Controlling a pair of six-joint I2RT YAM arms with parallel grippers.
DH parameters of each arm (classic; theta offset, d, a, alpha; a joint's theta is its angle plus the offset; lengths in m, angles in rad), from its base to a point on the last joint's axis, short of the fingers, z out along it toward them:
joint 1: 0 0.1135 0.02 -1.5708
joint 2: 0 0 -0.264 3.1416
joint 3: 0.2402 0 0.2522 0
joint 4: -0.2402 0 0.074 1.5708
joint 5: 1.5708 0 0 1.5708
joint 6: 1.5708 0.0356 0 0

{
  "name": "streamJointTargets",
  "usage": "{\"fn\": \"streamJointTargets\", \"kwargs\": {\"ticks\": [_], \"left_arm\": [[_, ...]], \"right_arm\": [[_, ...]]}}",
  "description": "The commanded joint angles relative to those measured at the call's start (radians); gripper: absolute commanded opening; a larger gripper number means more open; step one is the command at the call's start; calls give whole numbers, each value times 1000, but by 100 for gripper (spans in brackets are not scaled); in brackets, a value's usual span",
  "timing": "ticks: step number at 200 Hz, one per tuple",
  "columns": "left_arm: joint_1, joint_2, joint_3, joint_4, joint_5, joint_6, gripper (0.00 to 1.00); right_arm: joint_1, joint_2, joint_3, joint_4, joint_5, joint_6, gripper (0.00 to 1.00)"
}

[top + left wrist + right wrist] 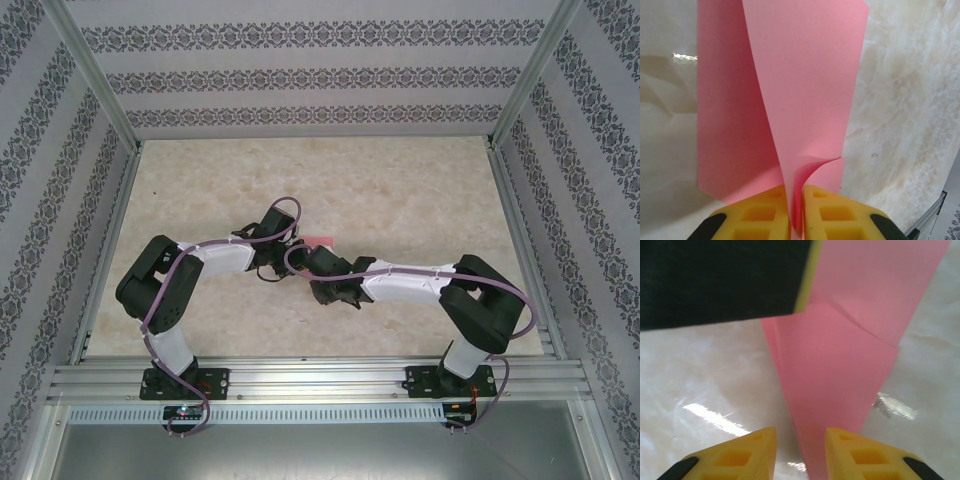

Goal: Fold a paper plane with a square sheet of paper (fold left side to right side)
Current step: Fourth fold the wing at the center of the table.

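Pale marbled bench (pixel 400 190) inside patterned walls (pixel 300 75).
Metal rails (pixel 320 380) run along the bench's near edge; slim metal posts (pixel 91 72) rise at the back corners.

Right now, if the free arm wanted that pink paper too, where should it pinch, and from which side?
Probably the narrow end of the square sheet of paper reaching between the open fingers of the right gripper, coming in edge-on from that side. The left gripper, shut on another edge, holds the sheet curled up off the table, so thin edges are exposed.
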Motion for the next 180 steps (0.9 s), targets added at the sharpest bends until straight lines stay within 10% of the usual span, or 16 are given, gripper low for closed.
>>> {"fn": "streamJointTargets", "kwargs": {"ticks": [1,180], "left_arm": [[-13,-5,27,34,10,-18,14],[-12,-4,38,13,9,-35,14]], "right_arm": [[11,25,30,-10,77,-29,32],[66,-64,-80,144,160,-143,39]]}}
